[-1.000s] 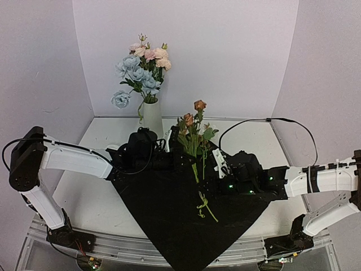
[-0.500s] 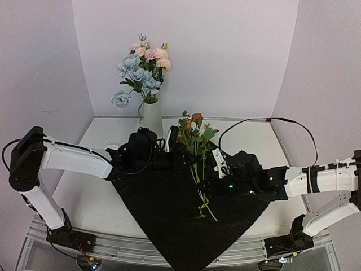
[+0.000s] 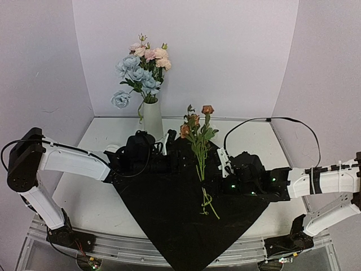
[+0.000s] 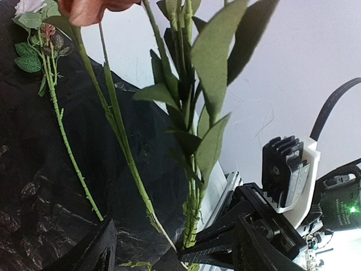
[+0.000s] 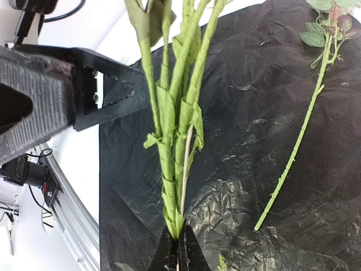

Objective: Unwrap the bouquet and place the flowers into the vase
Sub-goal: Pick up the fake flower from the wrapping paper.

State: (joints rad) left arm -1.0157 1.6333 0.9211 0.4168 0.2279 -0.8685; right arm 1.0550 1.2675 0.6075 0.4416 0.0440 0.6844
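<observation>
Flowers [image 3: 198, 135]: stems upright over black sheet [image 3: 169, 209] | right claw [image 5: 178, 248]: clamped on stem bases | left claw [image 4: 175, 251]: spread wide, stems between | vase [image 3: 152, 117]: table's [image 3: 84, 203] far edge

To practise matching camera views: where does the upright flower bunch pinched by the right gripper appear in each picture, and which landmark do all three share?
Top external: flower bunch stands at centre, over the black sheet.
Left wrist: flower bunch runs top to bottom through the centre.
Right wrist: flower bunch rises from bottom centre, out of the right gripper.
Shared landmark: the crinkled black sheet.
</observation>
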